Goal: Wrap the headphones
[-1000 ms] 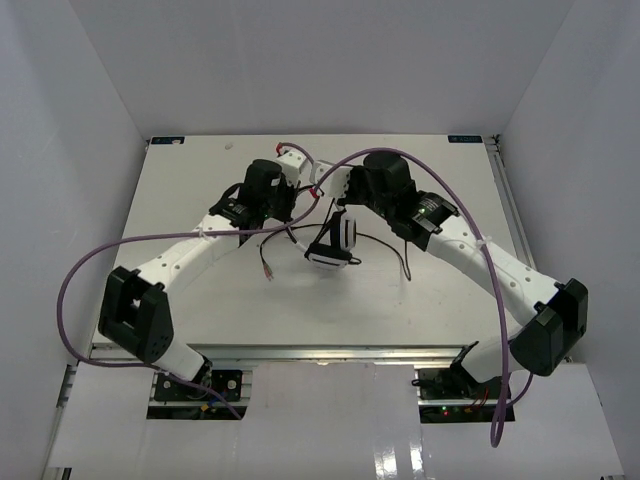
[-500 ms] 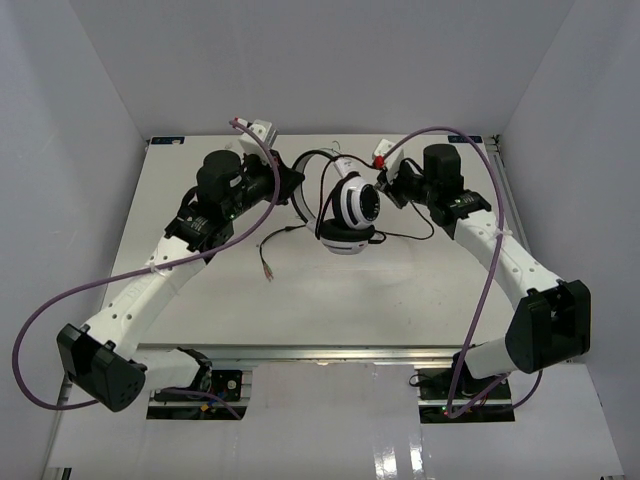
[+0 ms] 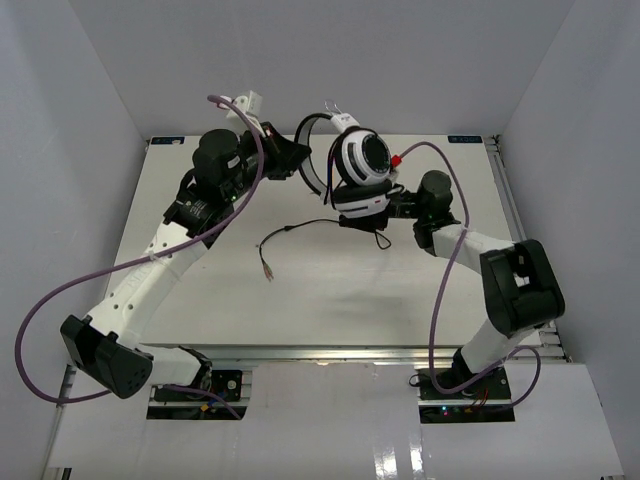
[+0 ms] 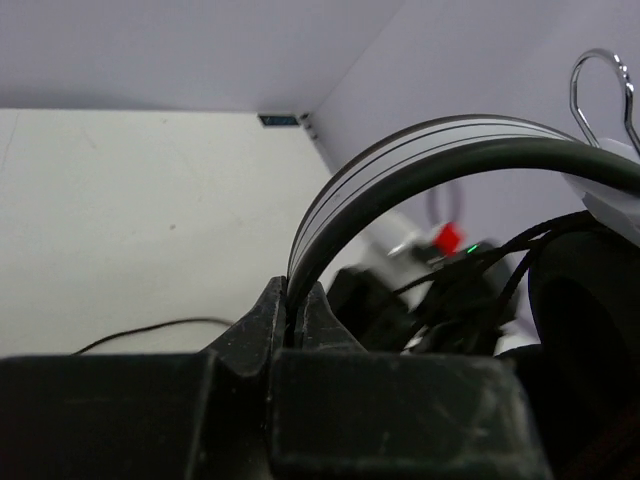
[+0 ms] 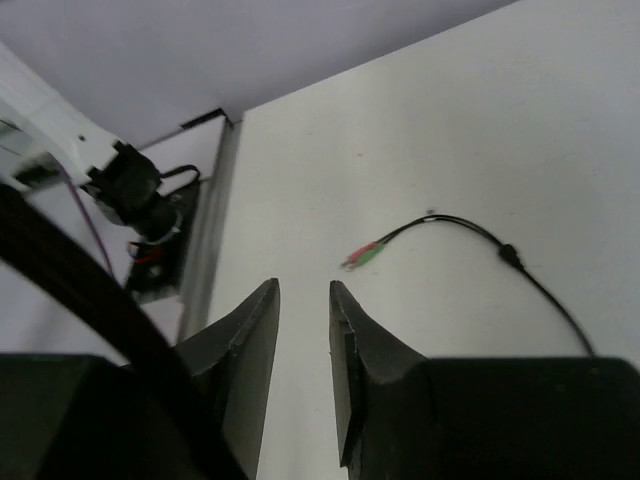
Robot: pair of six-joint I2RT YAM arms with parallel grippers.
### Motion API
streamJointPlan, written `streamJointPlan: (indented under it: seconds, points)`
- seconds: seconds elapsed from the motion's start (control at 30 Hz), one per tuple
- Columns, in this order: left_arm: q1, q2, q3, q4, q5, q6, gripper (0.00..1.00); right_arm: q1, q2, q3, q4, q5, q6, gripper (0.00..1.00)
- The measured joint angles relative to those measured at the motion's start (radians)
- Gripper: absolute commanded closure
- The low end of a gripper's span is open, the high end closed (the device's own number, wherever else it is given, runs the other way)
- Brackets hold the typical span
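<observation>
The white round-cupped over-ear headphones (image 3: 352, 162) had black ear pads (image 3: 375, 155) and thin dark lines along the headband (image 4: 400, 160); their thin black cable (image 3: 300, 226) ended in green and pink plugs (image 5: 362, 256). The counter (image 3: 300, 300) was off-white.

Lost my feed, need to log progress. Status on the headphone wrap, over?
Left gripper shut on headband. Right gripper open, empty. Headphones held aloft, cable tail and plug trailing on table. No obstruction seen.

White headphones (image 3: 358, 160) with black pads, held aloft; headband pinched in the left gripper (image 3: 296, 160); cups just beside it. Thin black cable (image 3: 290, 229) trails below.
</observation>
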Motion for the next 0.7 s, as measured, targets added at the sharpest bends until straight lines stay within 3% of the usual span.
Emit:
streamJointPlan:
  seconds: [0.07,0.17,0.33,0.4,0.5,0.53,0.63,0.7]
  points:
    - [0.000,0.014,0.051,0.034,-0.035,-0.063,1.00,0.029,0.089,0.005,0.143,-0.025,0.212,0.64]
    - [0.000,0.015,0.098,0.079,-0.145,-0.137,1.00,0.078,0.128,-0.008,0.249,-0.038,0.390,0.61]
    - [0.000,0.003,0.110,0.097,-0.430,-0.221,1.00,0.147,0.015,-0.111,0.356,-0.025,0.463,0.59]
    - [0.000,0.003,0.104,0.089,-0.547,-0.237,1.00,0.165,-0.053,-0.153,0.374,-0.017,0.424,0.63]
    - [0.002,0.014,0.099,0.083,-0.698,-0.229,1.00,0.202,-0.143,-0.169,0.355,-0.001,0.331,0.86]
    - [0.004,0.023,0.099,0.084,-0.741,-0.212,1.00,0.216,-0.168,-0.169,0.325,0.007,0.295,0.89]
    - [0.010,0.093,0.136,0.078,-0.844,-0.111,1.00,0.258,-0.233,-0.133,0.123,0.030,0.133,0.92]
    - [0.014,0.158,0.161,0.071,-0.881,-0.019,1.00,0.280,-0.261,-0.057,-0.152,0.086,-0.061,0.92]
